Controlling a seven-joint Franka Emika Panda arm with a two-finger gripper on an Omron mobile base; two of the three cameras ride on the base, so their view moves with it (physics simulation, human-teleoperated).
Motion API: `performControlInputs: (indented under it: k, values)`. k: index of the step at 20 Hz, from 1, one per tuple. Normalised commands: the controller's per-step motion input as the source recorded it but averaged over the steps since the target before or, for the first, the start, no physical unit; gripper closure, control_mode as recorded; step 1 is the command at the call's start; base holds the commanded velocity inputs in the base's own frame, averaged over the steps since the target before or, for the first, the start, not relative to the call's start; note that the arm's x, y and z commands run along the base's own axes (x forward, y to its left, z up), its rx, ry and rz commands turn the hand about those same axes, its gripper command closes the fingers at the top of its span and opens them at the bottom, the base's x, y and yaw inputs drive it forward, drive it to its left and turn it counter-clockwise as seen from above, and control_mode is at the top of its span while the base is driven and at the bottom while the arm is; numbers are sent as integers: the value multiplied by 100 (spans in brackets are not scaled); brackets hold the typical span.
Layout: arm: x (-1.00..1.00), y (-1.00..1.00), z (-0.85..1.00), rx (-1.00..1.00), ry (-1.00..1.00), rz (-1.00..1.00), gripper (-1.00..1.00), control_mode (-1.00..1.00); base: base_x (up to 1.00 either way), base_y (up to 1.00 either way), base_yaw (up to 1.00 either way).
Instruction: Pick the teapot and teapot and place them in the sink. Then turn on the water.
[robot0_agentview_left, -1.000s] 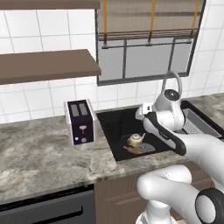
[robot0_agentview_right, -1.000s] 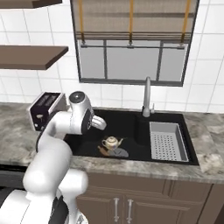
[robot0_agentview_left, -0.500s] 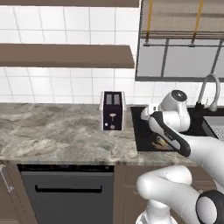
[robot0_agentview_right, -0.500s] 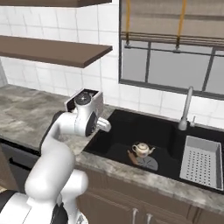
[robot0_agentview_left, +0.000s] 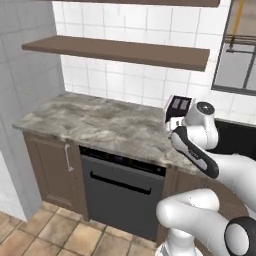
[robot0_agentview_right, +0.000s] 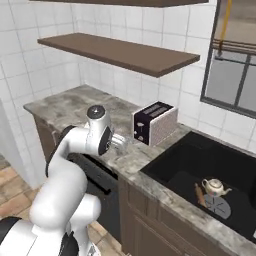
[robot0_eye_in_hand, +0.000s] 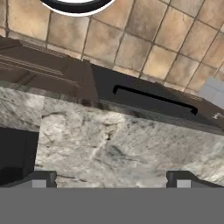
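A cream teapot (robot0_agentview_right: 215, 187) stands upright on the floor of the black sink (robot0_agentview_right: 176, 165), at the right of the right base view. The sink's near corner (robot0_agentview_left: 239, 140) also shows behind my arm in the left base view. My gripper (robot0_agentview_right: 121, 143) hangs over the marble counter's front edge, left of the sink and well away from the teapot. In the hand view the gripper (robot0_eye_in_hand: 111, 180) is open, its fingertips (robot0_eye_in_hand: 42, 179) far apart with only counter stone between them. No water is in view.
A wooden rolling pin (robot0_agentview_right: 200, 194) lies beside the teapot in the sink. A dark toaster (robot0_agentview_right: 154, 122) stands on the counter (robot0_agentview_left: 100, 125) by the sink's left end. Below are a dishwasher front (robot0_agentview_left: 120, 192) with a bar handle (robot0_eye_in_hand: 153, 98), a tiled floor (robot0_agentview_left: 45, 232) and a wall shelf (robot0_agentview_right: 120, 52) above.
The whole picture has shifted: the base has turned left on the spot, so the sink and toaster now sit far to the right. The gripper stays open and empty.
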Motion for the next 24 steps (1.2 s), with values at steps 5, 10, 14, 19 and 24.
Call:
performControlInputs:
  k: [5, 10, 14, 19, 24]
  values:
    - [0, 0, 0, 0, 0, 0, -100, 100, -60, 8, 57]
    - [0, 0, 0, 0, 0, 0, -100, 100, -42, 18, 58]
    - [0, 0, 0, 0, 0, 0, -100, 100, -23, 22, 60]
    - [0, 0, 0, 0, 0, 0, -100, 100, -5, 22, 59]
    - [0, 0, 0, 0, 0, 0, -100, 100, 0, 20, 58]
